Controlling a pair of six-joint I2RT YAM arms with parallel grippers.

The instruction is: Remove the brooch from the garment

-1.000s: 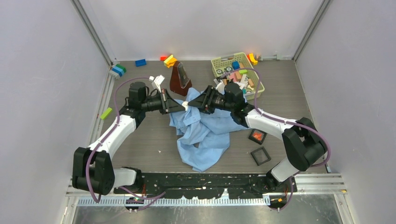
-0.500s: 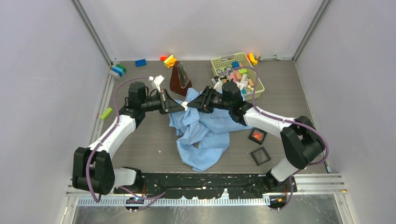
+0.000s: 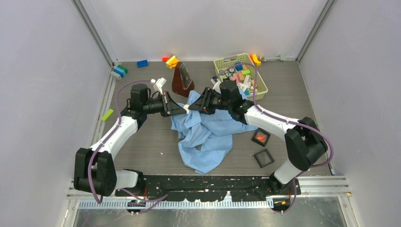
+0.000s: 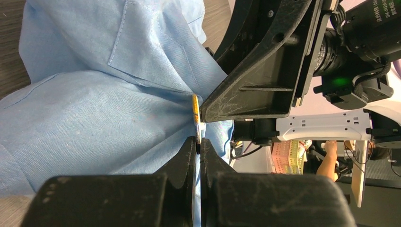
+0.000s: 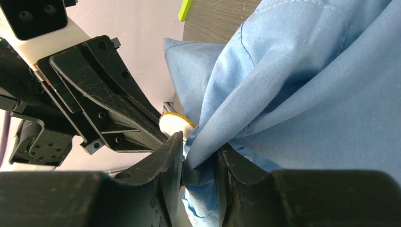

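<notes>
Two pincers: meeting at the garment [image 3: 208, 137].
Left pincer [image 4: 198, 144]: clamping the brooch [image 4: 195, 111].
Right pincer [image 5: 199, 151]: narrowing, pinching a garment fold.
Implication: pulling apart is becoming feasible.

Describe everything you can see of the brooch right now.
The brooch is a small round disc, cream-faced with a yellow rim, hard-looking. It stands edge-on to the left wrist camera, against the light-blue garment. The left gripper is shut on its edge; the right gripper pinches the cloth beside it. Its pin is hidden.
</notes>
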